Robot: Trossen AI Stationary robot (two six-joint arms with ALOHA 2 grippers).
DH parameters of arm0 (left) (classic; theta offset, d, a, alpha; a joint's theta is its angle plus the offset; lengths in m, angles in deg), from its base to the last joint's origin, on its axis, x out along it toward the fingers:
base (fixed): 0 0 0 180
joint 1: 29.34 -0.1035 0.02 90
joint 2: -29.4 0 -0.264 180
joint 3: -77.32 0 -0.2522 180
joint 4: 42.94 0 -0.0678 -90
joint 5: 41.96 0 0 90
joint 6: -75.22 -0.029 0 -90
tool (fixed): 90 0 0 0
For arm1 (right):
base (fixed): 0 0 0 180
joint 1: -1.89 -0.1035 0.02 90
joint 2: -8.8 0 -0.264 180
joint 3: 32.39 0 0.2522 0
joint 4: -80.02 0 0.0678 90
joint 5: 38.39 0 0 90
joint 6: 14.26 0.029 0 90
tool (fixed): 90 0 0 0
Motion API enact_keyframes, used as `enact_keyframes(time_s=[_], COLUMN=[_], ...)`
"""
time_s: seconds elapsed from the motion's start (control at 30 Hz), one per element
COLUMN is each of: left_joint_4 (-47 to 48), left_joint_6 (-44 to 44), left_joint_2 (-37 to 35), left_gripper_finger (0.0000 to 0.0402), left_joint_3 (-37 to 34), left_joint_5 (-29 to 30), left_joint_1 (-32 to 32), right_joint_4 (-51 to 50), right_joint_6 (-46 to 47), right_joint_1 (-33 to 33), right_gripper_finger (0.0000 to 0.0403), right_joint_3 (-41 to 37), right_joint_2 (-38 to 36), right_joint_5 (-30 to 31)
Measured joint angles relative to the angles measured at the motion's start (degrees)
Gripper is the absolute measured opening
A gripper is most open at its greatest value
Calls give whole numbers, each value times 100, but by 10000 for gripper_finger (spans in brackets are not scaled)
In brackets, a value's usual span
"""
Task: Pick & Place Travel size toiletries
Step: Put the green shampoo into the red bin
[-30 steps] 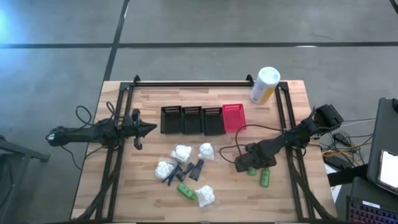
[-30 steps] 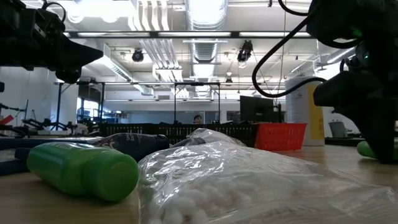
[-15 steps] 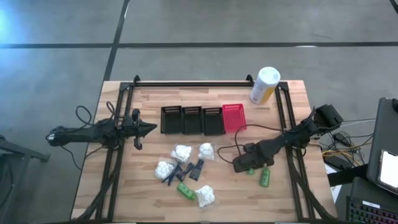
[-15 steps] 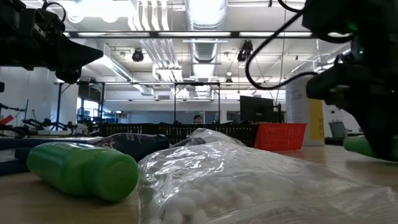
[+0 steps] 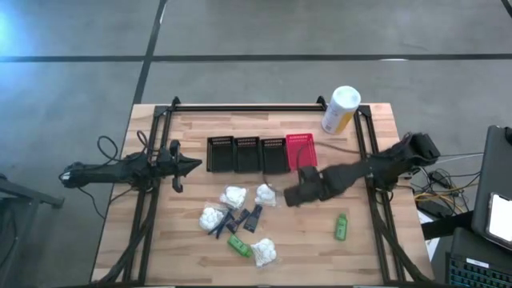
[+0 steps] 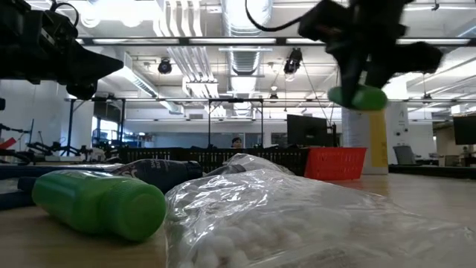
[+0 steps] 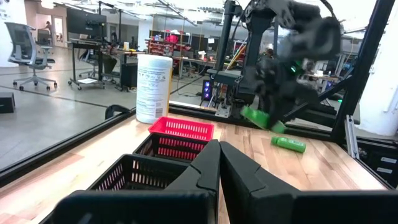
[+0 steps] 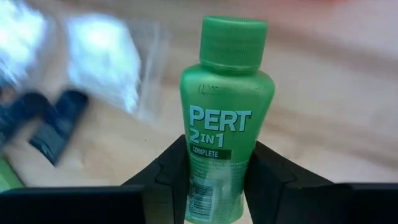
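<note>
Green Pert 2-in-1 bottle is now off the wood, pinched in the right gripper, which has swung from 4 o'clock on the table toward the middle, just below the red basket, so a drop looks close. From above the arm hides the bottle; another green bottle stays at 4 o'clock. Left gripper waits pressed together at 9 o'clock.

Blurred white bundles — bottle base hidden
</note>
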State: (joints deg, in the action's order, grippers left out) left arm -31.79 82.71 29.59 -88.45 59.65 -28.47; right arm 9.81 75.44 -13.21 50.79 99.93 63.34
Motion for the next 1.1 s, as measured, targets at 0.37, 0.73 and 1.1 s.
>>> enact_keyframes(time_s=[0.37,0.73,1.1], left_joint_4=[0,1,2], left_joint_6=[0,0,0], left_joint_2=[2,2,2], left_gripper_finger=[12,12,12], left_joint_3=[-1,0,0], left_joint_5=[1,2,0], left_joint_1=[2,1,0], right_joint_4=[227,258,300], right_joint_6=[-2304,-3215,-3382], right_joint_1=[2276,3418,3482], right_gripper_finger=[111,119,169], right_joint_3=[94,62,53], right_joint_2=[-7,454,1056], right_joint_5=[-855,-944,-1298])
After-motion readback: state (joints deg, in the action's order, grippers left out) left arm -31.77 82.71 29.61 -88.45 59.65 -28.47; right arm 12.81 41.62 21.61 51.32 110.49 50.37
